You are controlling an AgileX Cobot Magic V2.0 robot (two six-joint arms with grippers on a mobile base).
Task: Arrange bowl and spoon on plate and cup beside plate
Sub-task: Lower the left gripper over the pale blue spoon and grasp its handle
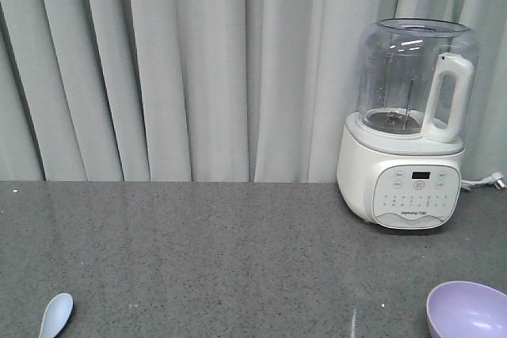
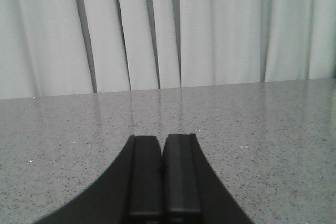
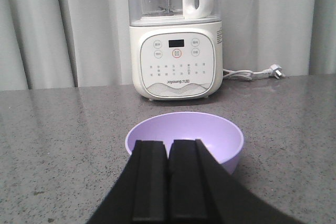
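Observation:
A lavender bowl (image 1: 467, 310) sits upright on the grey counter at the front view's lower right. The right wrist view has the bowl (image 3: 199, 132) just beyond my right gripper (image 3: 168, 144), whose fingers are pressed together, empty, in front of the bowl's near rim. A pale blue spoon (image 1: 55, 314) lies at the lower left edge of the front view, only its scoop showing. My left gripper (image 2: 162, 139) is shut on nothing above bare counter. The plate and the cup are out of view.
A white blender (image 1: 408, 128) with a clear jug stands at the back right, and this blender (image 3: 176, 35) is right behind the bowl. Its cord and plug (image 3: 273, 70) lie to the right. Grey curtains (image 1: 198, 69) hang along the counter's far edge.

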